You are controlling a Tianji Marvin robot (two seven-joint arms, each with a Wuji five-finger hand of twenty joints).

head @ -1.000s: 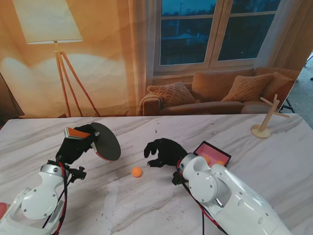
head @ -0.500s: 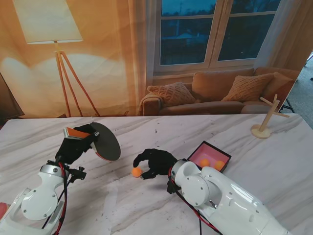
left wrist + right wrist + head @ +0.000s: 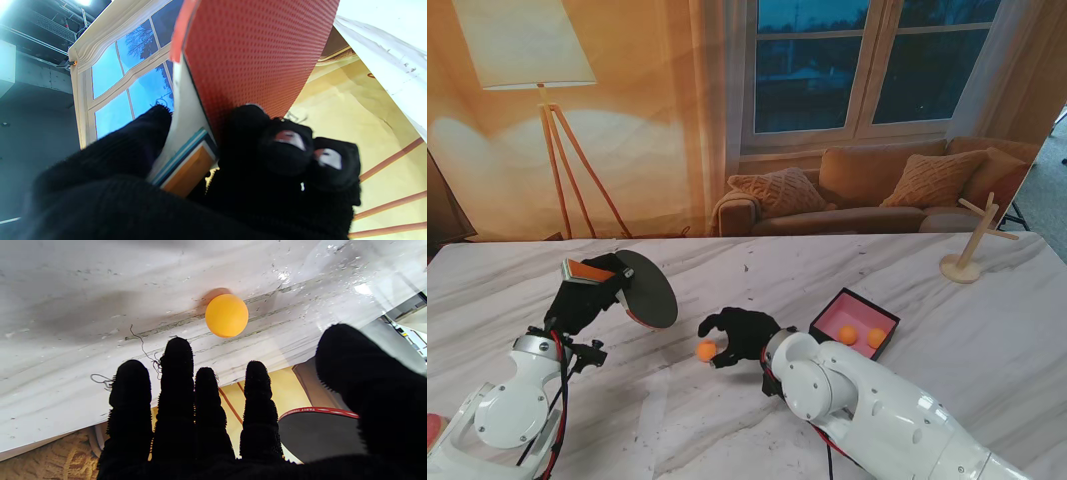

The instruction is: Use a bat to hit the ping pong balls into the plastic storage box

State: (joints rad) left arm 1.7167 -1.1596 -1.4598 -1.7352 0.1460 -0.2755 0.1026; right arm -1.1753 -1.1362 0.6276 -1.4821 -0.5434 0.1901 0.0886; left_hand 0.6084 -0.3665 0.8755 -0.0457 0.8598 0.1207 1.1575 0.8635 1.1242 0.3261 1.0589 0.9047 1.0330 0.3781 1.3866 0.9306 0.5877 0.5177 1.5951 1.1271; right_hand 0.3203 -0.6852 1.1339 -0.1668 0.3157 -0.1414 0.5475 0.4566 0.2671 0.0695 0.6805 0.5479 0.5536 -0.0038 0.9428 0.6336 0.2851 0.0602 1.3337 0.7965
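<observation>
The ball (image 3: 706, 350) (image 3: 227, 315) lies on the table (image 3: 827, 265), just off the fingertips of the right hand (image 3: 739, 334) (image 3: 213, 413). That hand hovers palm down with its fingers (image 3: 176, 373) stretched out and spread, the thumb held well to one side, and it grips nothing; the right wrist view shows a gap between the fingertips and the ball, though from the stand view the two look as if they touch. To the hand's left, the left hand (image 3: 587, 293) (image 3: 213, 186) is clamped on the handle of the bat (image 3: 649, 290) (image 3: 253, 60), thumb on one side and fingers wrapped on the other, holding the blade upright and off the table, dark face toward the ball. To the right hand's right, near its forearm, sits the box (image 3: 855, 322) with two more balls (image 3: 848, 334) inside it.
</observation>
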